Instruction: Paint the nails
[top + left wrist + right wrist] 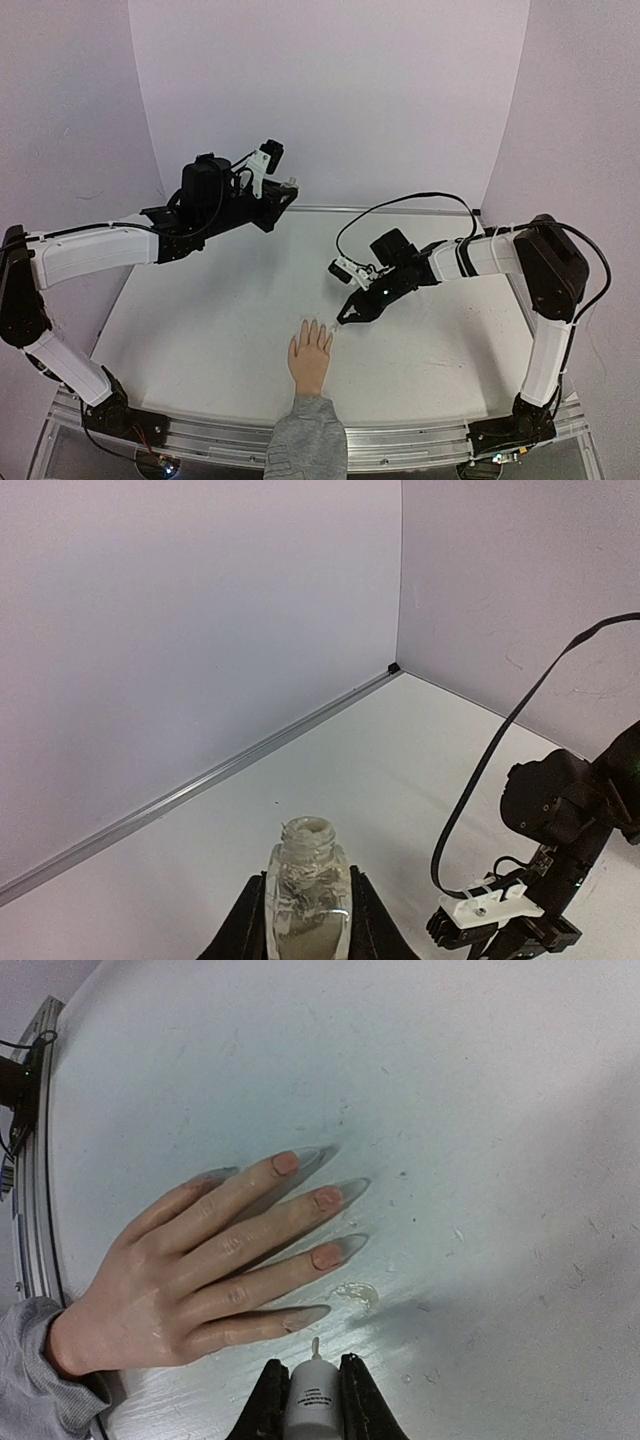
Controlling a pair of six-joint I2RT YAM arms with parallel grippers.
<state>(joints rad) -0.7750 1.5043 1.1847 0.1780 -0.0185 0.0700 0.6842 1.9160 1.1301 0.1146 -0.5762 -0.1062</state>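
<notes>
Pale lilac walls [330, 90] closed in a white counter [200, 330], and the hand [310, 358] lay flat at its 6 o'clock edge, grey sleeve cuff [308, 440] toward the arms' bases. The nails [327, 1198] pointed toward 12 o'clock on the counter.

The right pincer [312, 1385] was clenched on a white brush cap [312, 1408], its tip just beside the outermost finger. The left pincer [308, 915], raised toward 11 o'clock, gripped an uncapped bottle [307, 865].

Three nails looked pinkish, probably coated. The one nearest the brush looked paler, so it likely remained or was under way. A glossy smear [357, 1293] sat on the counter by it.

The thumb nail looked greyish at the hand's far side. Whether the bristles touched a nail could not be made out, and the bottle's base was cut off.
</notes>
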